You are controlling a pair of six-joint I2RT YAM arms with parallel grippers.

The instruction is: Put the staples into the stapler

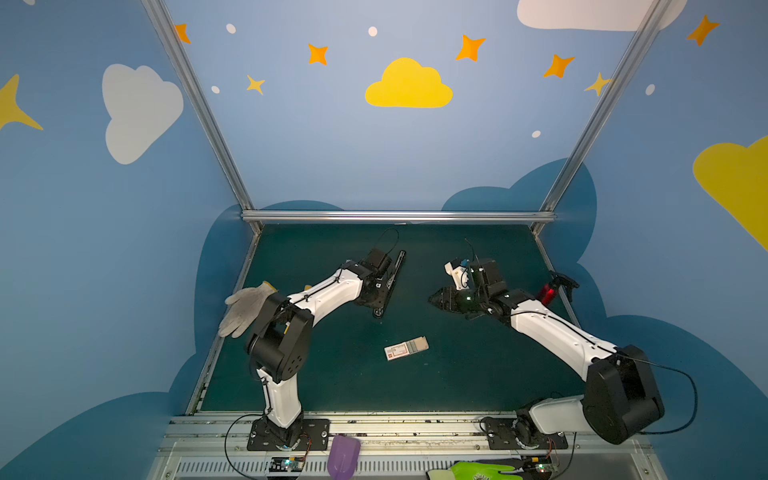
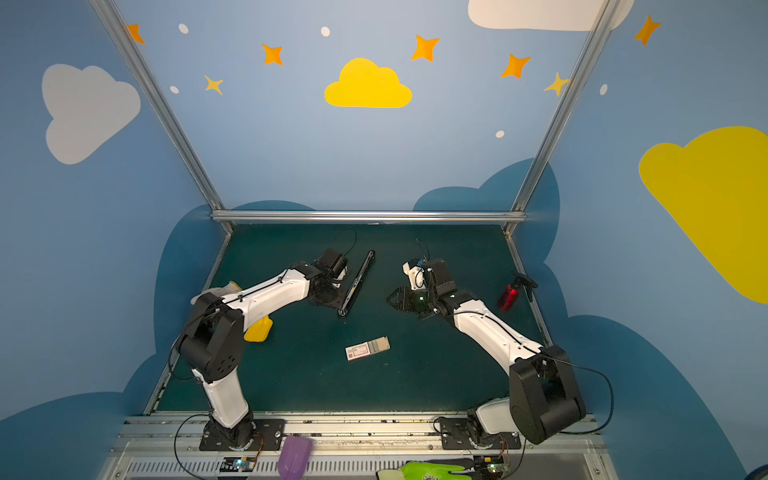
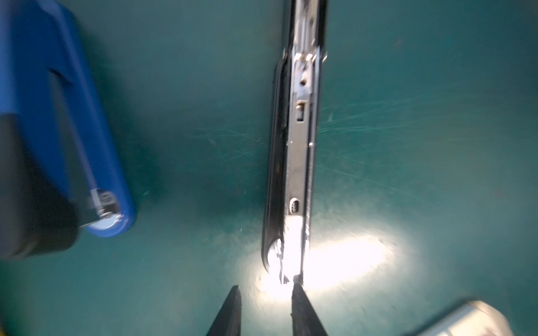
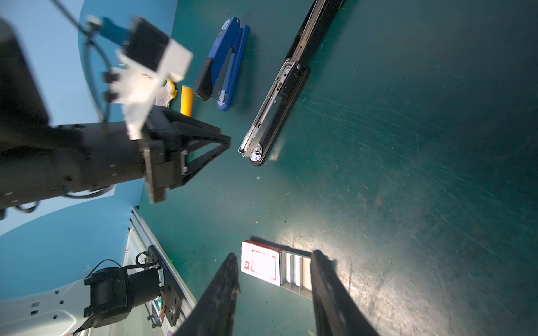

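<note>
1. My left gripper (image 3: 266,286) sat low over the worktop (image 1: 332,374) at the near end of the black stapler (image 3: 300,151). Its jaws were a small way apart with nothing between them.
2. One of its fingertips (image 3: 300,293) was right at the end of the stapler's metal channel. I could not tell whether it touched.
3. The black stapler lay unfolded in a long line towards the back of the worktop, in both top views (image 1: 390,282) (image 2: 357,282).
4. A blue stapler (image 4: 225,64) lay closed beside it, on the side nearer my left arm.
5. My right gripper (image 1: 434,298) hung above the worktop, jaws partly open and empty, pointing towards the middle.
6. The staple box (image 1: 406,348) lay flat on the worktop nearer the front, well apart from the black stapler. Its tray was slid partly out.
7. The staples (image 4: 292,272) lay in grey rows in the open part of the tray, framed between my right fingers in the right wrist view.
</note>
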